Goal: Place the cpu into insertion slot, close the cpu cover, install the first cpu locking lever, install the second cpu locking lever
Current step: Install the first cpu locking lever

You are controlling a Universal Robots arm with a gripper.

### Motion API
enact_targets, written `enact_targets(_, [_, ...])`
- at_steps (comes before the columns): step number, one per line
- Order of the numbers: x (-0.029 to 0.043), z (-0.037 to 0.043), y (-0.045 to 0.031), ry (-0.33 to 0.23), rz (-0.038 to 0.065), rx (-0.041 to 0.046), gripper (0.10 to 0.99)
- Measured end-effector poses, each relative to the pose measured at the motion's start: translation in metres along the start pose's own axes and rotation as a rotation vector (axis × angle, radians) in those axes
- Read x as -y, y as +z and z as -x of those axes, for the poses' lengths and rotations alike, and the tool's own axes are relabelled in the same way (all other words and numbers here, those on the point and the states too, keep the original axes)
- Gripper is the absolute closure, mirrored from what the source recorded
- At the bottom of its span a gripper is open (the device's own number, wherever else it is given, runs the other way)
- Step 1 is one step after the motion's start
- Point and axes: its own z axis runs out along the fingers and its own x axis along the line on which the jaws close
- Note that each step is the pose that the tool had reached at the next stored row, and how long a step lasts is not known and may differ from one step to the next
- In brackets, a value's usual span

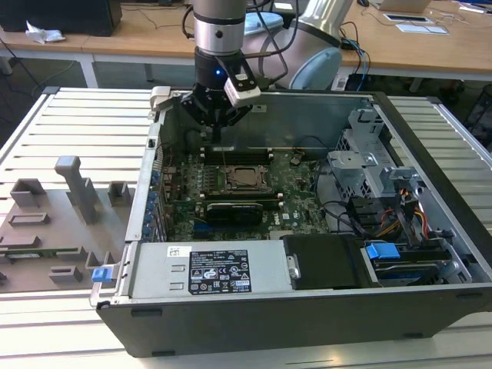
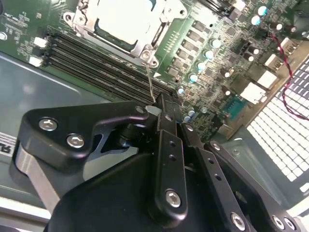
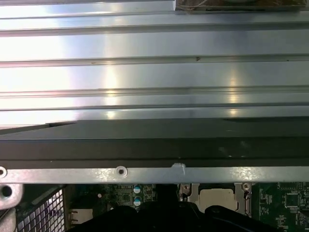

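Note:
The cpu (image 1: pixel 246 177) (image 2: pixel 123 19) (image 3: pixel 217 197), a pale metal square, lies in the insertion slot (image 1: pixel 231 184) on the green board. The silvery cpu cover (image 2: pixel 166 21) is folded down around it, its window showing the chip's face. A thin wire locking lever (image 2: pixel 150 87) (image 1: pixel 222 155) rises from the socket's corner up to my fingertips. My gripper (image 1: pixel 218 132) (image 2: pixel 161 104) hangs just above and behind the socket, toward the case's back wall, shut on the tip of that lever.
Black memory slots (image 2: pixel 96 67) run beside the socket. A long black card (image 1: pixel 242 209) lies in front of it. The power supply (image 1: pixel 207 269) and drive cage (image 1: pixel 369 165) fill the case's front and right. Grey fixtures (image 1: pixel 69 192) stand on the slatted table.

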Motion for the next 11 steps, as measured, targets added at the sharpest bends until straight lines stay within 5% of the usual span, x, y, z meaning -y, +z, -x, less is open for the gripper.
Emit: enact_targets(11, [-0.0015,0.0198,0.0024,0.000,-0.001,0.0001,0.980])
